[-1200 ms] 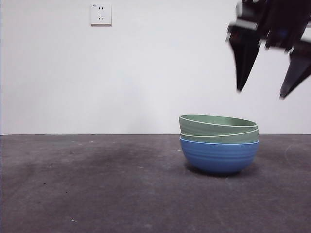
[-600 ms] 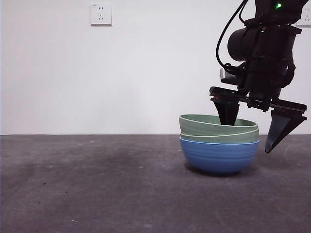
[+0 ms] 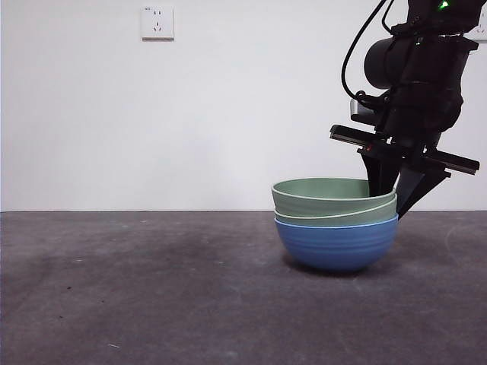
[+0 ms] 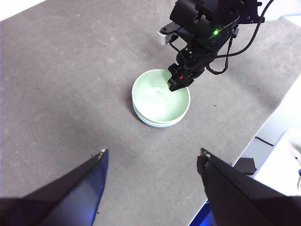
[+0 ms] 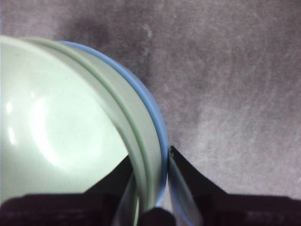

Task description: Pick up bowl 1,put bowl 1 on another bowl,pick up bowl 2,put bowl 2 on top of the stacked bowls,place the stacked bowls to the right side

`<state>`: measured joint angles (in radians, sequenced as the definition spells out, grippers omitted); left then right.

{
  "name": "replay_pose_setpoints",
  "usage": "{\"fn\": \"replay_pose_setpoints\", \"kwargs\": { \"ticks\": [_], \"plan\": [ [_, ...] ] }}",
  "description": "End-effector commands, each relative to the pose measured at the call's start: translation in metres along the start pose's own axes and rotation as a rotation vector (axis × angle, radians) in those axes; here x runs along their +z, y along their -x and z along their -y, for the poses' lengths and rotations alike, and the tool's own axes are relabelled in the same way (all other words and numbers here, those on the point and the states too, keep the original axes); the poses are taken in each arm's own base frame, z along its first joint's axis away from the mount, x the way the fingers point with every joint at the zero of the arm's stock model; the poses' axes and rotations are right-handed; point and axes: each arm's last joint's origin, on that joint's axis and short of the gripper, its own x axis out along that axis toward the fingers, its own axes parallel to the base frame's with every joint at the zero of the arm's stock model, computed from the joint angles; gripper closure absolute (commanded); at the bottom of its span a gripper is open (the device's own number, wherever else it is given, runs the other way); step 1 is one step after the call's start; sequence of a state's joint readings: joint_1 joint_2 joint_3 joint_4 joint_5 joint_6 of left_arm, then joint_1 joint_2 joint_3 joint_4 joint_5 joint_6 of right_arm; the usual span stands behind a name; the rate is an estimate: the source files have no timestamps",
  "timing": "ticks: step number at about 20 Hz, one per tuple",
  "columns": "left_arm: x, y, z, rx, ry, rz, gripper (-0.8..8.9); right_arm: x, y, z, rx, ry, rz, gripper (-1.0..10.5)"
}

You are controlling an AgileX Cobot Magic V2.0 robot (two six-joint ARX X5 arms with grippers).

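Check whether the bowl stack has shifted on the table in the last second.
Yes. The stacked bowls slid slightly toward the wall socket side in the front view, as the right gripper closed on their rim.

Stacked bowls [image 3: 335, 224] smooth, semi-matt, ribbed; table [image 3: 152, 296] rough, matt grey.
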<state>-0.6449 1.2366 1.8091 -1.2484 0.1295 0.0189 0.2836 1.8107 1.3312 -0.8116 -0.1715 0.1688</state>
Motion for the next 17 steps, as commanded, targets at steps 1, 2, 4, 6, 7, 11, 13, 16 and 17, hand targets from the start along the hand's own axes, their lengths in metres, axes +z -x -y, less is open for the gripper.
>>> {"fn": "replay_pose_setpoints", "kwargs": {
  "ticks": [1, 2, 4, 6, 7, 11, 13, 16, 17],
  "plan": [
    [0.0, 0.0, 0.0, -0.002, -0.013, 0.001, 4.9, -0.003, -0.008, 0.001, -0.017, 0.001, -0.034, 9.6],
    [0.0, 0.0, 0.0, -0.002, -0.013, 0.0, 4.9, -0.004, -0.008, 0.0, 0.005, 0.005, -0.037, 9.6],
    [0.0, 0.0, 0.0, -0.002, -0.012, -0.003, 4.9, -0.003, -0.007, -0.002, 0.082, 0.007, -0.041, 9.6],
    [0.0, 0.0, 0.0, -0.002, -0.012, -0.004, 4.9, -0.002, -0.001, -0.003, 0.089, 0.013, -0.014, 9.6],
    [0.0, 0.0, 0.0, -0.002, -0.012, -0.004, 4.9, -0.002, 0.002, -0.004, 0.091, 0.016, 0.003, 9.6],
    [0.0, 0.0, 0.0, -0.002, -0.013, -0.004, 4.9, 0.003, 0.015, 0.007, 0.086, -0.014, 0.074, 9.6],
    [0.0, 0.0, 0.0, -0.003, -0.013, -0.004, 4.91, 0.006, 0.018, 0.023, 0.073, -0.054, 0.096, 9.6],
    [-0.001, 0.0, 0.0, -0.003, -0.013, -0.004, 4.9, 0.011, 0.023, 0.047, 0.056, -0.113, 0.145, 9.6],
    [-0.001, 0.0, 0.0, -0.003, -0.013, -0.004, 4.9, 0.012, 0.025, 0.056, 0.049, -0.135, 0.156, 9.6]
  ]
}}
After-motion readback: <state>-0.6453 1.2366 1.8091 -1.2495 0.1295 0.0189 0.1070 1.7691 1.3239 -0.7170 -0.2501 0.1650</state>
